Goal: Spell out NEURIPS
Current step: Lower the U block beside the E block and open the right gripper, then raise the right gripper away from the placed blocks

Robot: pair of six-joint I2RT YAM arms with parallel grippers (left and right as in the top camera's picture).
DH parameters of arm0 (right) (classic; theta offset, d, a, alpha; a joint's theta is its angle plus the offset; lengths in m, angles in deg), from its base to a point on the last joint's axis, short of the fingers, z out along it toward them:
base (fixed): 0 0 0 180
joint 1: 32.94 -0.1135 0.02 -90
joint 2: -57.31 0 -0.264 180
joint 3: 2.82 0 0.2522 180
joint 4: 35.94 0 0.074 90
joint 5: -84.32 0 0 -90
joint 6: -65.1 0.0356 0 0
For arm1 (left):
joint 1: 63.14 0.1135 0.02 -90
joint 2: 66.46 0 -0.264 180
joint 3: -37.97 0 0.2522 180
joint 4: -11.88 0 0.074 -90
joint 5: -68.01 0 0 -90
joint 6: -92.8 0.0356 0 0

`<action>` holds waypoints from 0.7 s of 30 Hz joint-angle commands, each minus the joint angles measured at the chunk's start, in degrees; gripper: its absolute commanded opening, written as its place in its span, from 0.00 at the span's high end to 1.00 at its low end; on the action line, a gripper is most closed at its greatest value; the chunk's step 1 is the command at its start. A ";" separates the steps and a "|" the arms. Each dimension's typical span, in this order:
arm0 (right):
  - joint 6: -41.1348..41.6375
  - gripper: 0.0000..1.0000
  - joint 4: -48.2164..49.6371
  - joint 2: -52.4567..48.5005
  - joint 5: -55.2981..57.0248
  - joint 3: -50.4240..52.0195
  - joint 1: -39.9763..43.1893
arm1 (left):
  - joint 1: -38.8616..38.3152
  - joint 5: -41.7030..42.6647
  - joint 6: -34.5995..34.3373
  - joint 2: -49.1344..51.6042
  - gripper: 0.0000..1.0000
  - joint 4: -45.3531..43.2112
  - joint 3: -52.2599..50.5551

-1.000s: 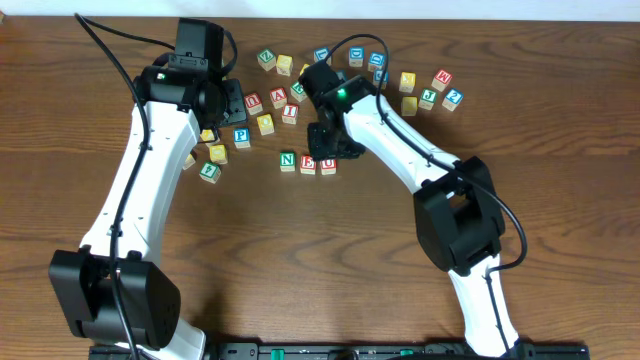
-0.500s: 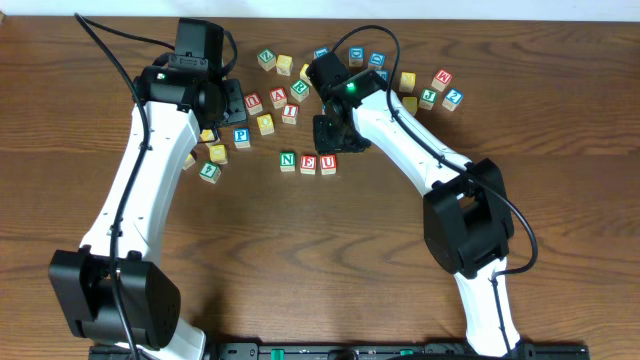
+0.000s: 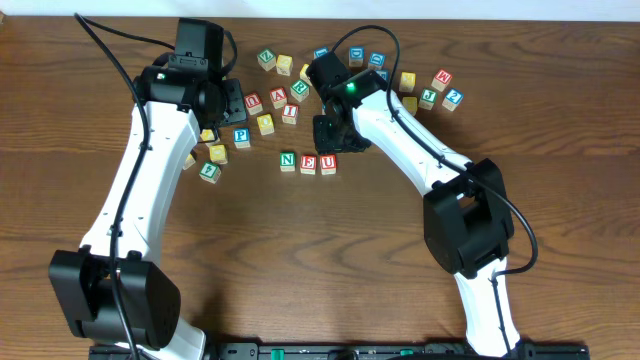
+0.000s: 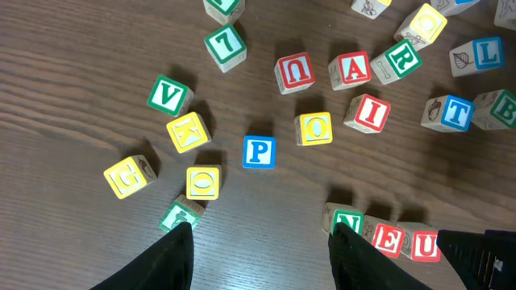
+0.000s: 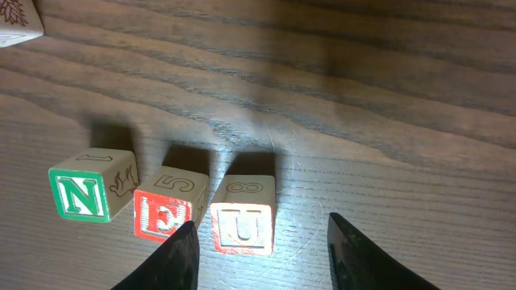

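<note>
Three blocks stand in a row on the wooden table: green N [image 3: 288, 160], red E [image 3: 308, 163], red U [image 3: 328, 163]. They also show in the right wrist view as N [image 5: 79, 196], E [image 5: 164, 216] and U [image 5: 242, 225]. My right gripper [image 3: 332, 135] [image 5: 262, 258] is open and empty, raised just behind the U. My left gripper [image 3: 232, 103] [image 4: 262, 258] is open and empty high over loose letter blocks. In the left wrist view I see a blue P [image 4: 259, 151], a red I [image 4: 370, 113] and a green R [image 4: 401, 58] loose behind the row.
Several loose letter blocks lie scattered along the back of the table, such as a red A [image 4: 350, 69], a yellow O [image 4: 314, 128] and a second red U [image 4: 295, 71]. Another cluster [image 3: 428, 90] lies at the back right.
My right gripper has drawn back and up from the U block, then held still. The left arm and the blocks have not moved.
</note>
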 commanded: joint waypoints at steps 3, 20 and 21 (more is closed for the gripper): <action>-1.36 0.54 -0.11 1.97 0.72 -2.14 0.48 | -0.07 -0.52 0.13 -0.72 0.47 0.15 -0.46; -2.38 0.51 -0.96 1.97 0.72 -5.86 0.81 | -0.07 -0.52 0.13 -0.72 0.47 0.13 -0.46; -2.40 0.51 -0.98 1.97 0.72 -6.08 0.94 | -0.07 -0.52 0.13 -0.72 0.47 0.13 -0.46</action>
